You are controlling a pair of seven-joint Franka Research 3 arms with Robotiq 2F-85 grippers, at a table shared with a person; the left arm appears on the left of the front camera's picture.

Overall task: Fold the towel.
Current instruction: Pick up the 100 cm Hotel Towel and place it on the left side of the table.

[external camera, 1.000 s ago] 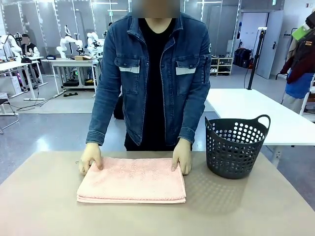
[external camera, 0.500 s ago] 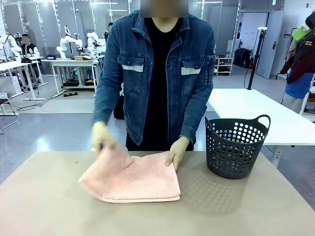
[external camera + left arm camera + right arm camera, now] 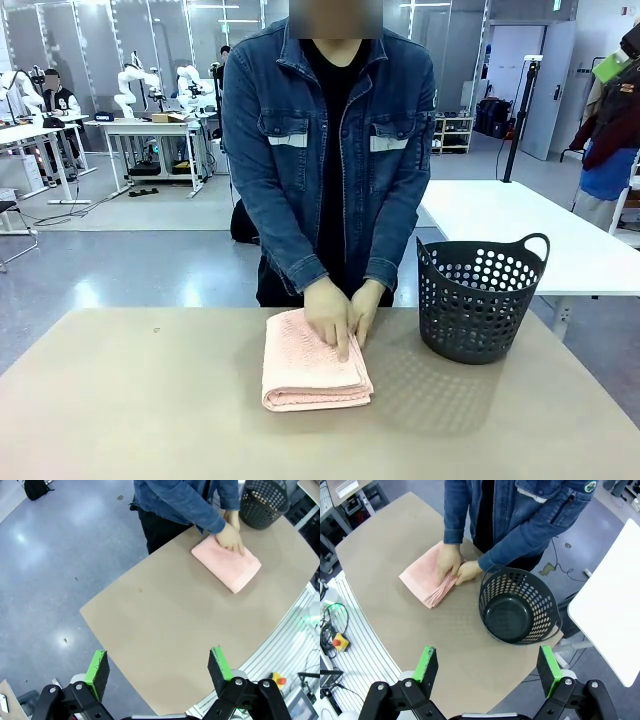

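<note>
Left end effector (image 3: 159, 672) is released, jaws spread wide, green pads (image 3: 98, 667) clear of everything, hovering high above the near part of the counter (image 3: 165, 625) with nothing between the fingers. Right end effector (image 3: 488, 671) is likewise released and empty, pads (image 3: 426, 662) wide apart, hanging above the counter edge on the basket side. Both are well apart from the towel (image 3: 310, 362). The towel lies flat on the counter, towards the far edge in front of the person, folded into a compact, thick rectangle, long side running away from the robot, stacked layer edges showing at its near end. The person's two hands (image 3: 342, 315) are on the far right part of the towel, side by side and touching, one hand (image 3: 448, 562) flat on top with its fingers over the right edge, the other hand (image 3: 468, 571) against that same edge. The person wears a denim jacket (image 3: 330, 150) and stands at the far side of the counter. A dark perforated basket (image 3: 480, 293) with loop handles stands upright on the counter just to the right of the towel, near it but not touching; from the right wrist view its inside looks empty.
</note>
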